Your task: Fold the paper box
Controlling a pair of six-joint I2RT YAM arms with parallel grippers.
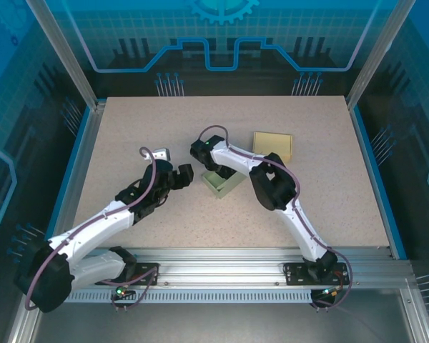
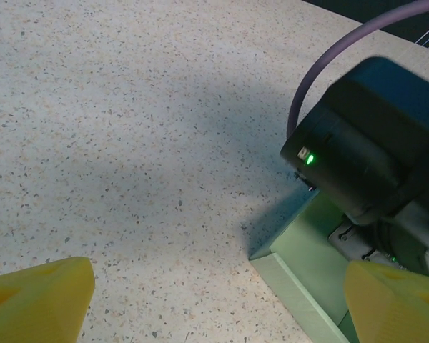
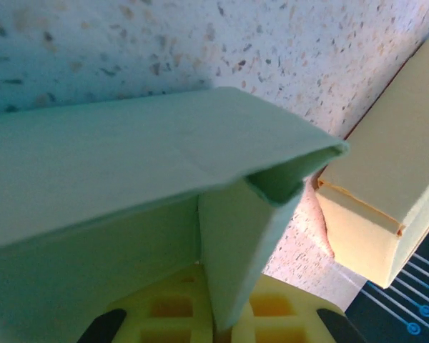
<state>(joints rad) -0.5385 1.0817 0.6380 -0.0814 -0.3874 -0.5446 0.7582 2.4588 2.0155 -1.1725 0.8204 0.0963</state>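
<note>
The green paper box (image 1: 223, 186) lies at the table's middle, partly formed, with walls standing. My right gripper (image 1: 216, 171) reaches into it from above. In the right wrist view its yellow fingers (image 3: 272, 314) are shut on an upright green flap (image 3: 236, 243) under a folded wall of the paper box (image 3: 129, 150). My left gripper (image 1: 184, 176) stands open just left of the box, holding nothing. In the left wrist view its yellow fingertips (image 2: 36, 300) are wide apart above the tabletop, and the box's corner (image 2: 300, 264) lies by the right one, under the right arm's black wrist (image 2: 372, 157).
A closed yellow box (image 1: 273, 146) sits behind and right of the green one, close to it (image 3: 386, 193). Bare speckled tabletop (image 1: 129, 128) stretches left and toward the back. Blue rails and glass walls (image 1: 79, 143) bound the table.
</note>
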